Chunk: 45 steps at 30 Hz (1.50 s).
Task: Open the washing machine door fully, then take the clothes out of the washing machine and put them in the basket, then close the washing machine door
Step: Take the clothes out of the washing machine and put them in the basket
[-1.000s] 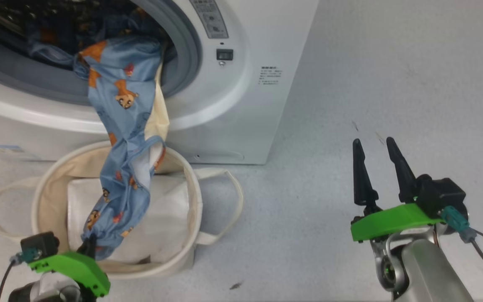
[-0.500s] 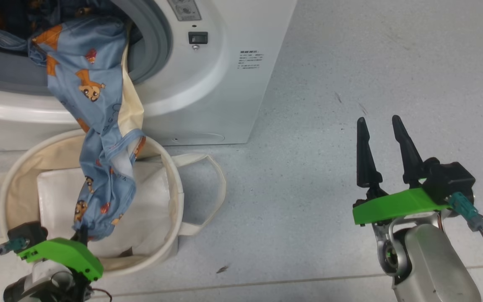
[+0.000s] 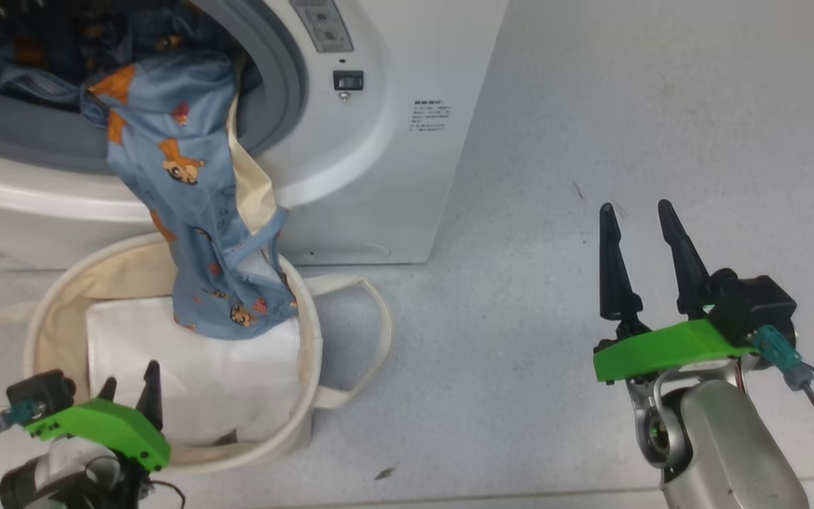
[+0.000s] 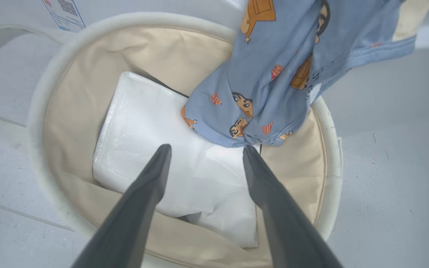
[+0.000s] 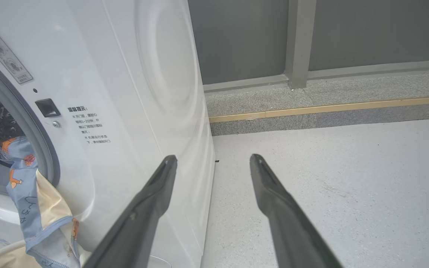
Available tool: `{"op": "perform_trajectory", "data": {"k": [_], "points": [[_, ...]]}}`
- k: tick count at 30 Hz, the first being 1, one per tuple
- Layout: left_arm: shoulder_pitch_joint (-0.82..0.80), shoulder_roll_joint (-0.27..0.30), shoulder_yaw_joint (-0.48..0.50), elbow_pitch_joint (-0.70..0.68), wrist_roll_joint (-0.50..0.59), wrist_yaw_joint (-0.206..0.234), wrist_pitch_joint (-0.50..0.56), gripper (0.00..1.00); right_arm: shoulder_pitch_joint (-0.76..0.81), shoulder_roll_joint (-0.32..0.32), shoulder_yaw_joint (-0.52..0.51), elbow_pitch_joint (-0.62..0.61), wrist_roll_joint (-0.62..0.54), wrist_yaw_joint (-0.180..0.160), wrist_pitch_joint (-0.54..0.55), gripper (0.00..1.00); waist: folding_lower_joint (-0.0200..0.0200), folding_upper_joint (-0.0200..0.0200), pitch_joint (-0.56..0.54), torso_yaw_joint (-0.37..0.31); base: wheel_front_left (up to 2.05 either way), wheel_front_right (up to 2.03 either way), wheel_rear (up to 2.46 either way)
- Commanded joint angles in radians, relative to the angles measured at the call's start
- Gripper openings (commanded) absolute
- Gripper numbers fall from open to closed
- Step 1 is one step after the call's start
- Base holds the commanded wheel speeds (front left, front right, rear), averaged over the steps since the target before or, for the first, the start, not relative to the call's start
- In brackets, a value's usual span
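clothes (image 3: 195,212) hang from washing machine (image 3: 379,141) into basket (image 3: 308,382)

their lower end lies over a white sheet (image 3: 237,385); left gripper (image 3: 130,377), spread wide and empty, just beside it; right gripper (image 3: 634,206), spread and empty, well apart over the floor (image 3: 520,212)

laundry corner: washing machine (image 3: 393,177), basket (image 3: 311,385)

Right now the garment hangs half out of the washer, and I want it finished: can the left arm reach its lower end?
Probably yes. The open left end effector points into the basket, close to the garment's hanging end, with nothing between them.
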Motion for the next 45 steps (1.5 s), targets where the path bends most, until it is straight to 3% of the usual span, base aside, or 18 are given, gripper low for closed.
{"op": "perform_trajectory", "data": {"k": [1,7,14,17,21,29,34,45], "points": [[0.003,0.057,0.021,-0.025,-0.006,-0.005,-0.019,1.00,0.002,0.005,0.022,-0.025,0.007,0.001,-0.005,1.00,0.0000,-0.0001,-0.024,0.008,0.00,0.00,0.00],[-0.002,0.109,0.063,-0.118,0.010,-0.005,-0.027,1.00,0.023,0.005,0.021,-0.009,0.008,0.001,-0.005,1.00,0.0000,-0.0001,-0.077,0.021,0.00,0.00,0.00],[0.035,0.166,0.254,-0.347,0.149,-0.006,-0.027,1.00,0.058,0.005,0.025,0.011,0.018,0.001,-0.005,1.00,0.0000,-0.0001,-0.152,0.034,0.00,0.00,0.00],[0.076,0.168,0.336,-0.453,0.271,-0.003,-0.027,1.00,0.082,0.005,0.034,0.022,0.031,0.001,-0.005,1.00,0.0000,-0.0001,-0.192,0.039,0.00,0.00,0.00],[0.139,0.148,0.419,-0.589,0.342,0.010,-0.027,1.00,0.090,0.005,0.051,0.028,0.034,0.001,-0.005,1.00,0.0000,-0.0001,-0.219,0.030,0.00,0.00,0.00],[0.345,0.132,0.455,-0.792,0.403,0.066,-0.027,1.00,0.118,0.005,0.065,0.047,0.035,0.001,-0.005,1.00,0.0000,-0.0001,-0.288,0.013,0.00,0.00,0.00],[0.452,0.138,0.445,-0.887,0.399,0.074,-0.003,1.00,0.139,0.005,0.051,0.044,0.029,0.001,-0.005,1.00,0.0000,-0.0001,-0.317,0.011,0.00,0.00,0.00],[0.488,0.160,0.439,-0.932,0.408,0.100,0.027,1.00,0.146,0.005,0.054,0.049,0.024,0.001,-0.005,1.00,0.0000,-0.0001,-0.339,0.003,0.00,0.00,0.00]]}}
